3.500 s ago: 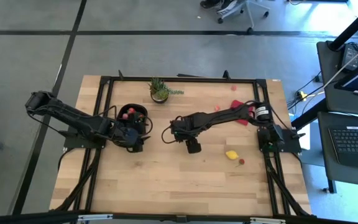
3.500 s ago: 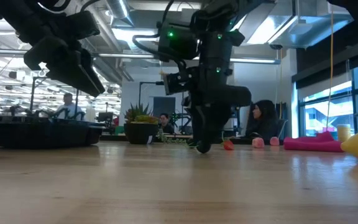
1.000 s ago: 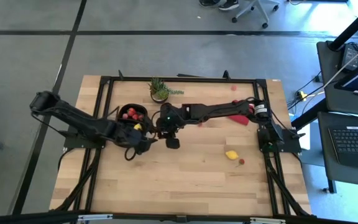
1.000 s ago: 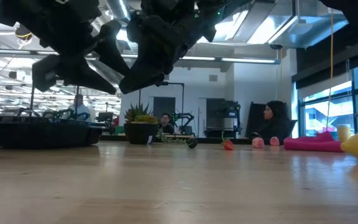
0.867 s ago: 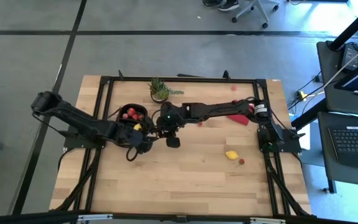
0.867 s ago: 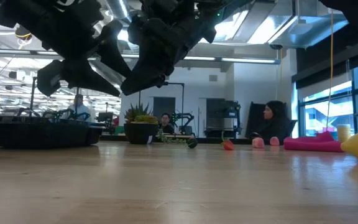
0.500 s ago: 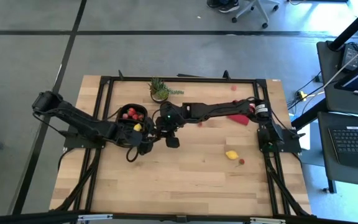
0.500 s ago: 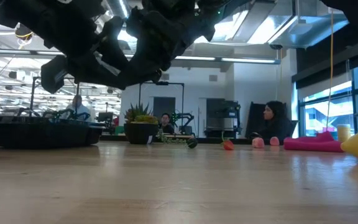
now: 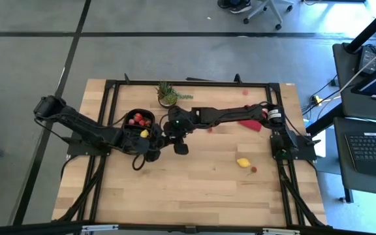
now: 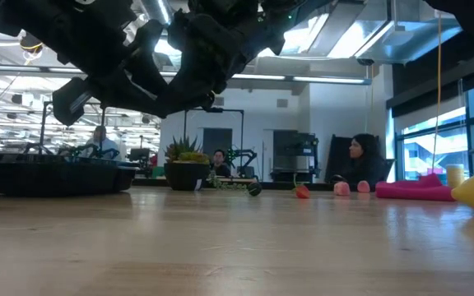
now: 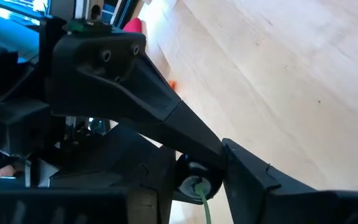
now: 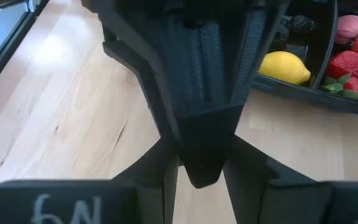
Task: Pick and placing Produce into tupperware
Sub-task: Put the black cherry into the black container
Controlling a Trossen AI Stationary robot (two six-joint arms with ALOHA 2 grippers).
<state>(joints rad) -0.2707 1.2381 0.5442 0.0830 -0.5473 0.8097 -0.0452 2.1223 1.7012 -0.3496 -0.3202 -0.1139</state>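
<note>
Now, my arms: both reach inward, meeting above the table [image 9: 194, 189] beside the tupperware [image 9: 130, 120].
Left gripper [image 9: 154, 151]: fingers around my right gripper [image 9: 169, 138], whose own jaws are partly open.
Produce [image 12: 284, 67]: lemon lying crosswise in the tupperware, strawberries beside it.

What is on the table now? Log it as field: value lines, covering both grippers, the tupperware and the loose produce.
left gripper: above the table, beside the tupperware, nose to nose with the right gripper
right gripper: reached across to meet the left one
between them: small stemmed piece; holder unclear
tupperware: holds a lemon and strawberries
loose produce: loose lemon with a red berry beside it, on the right
other items: plant, red square
</note>
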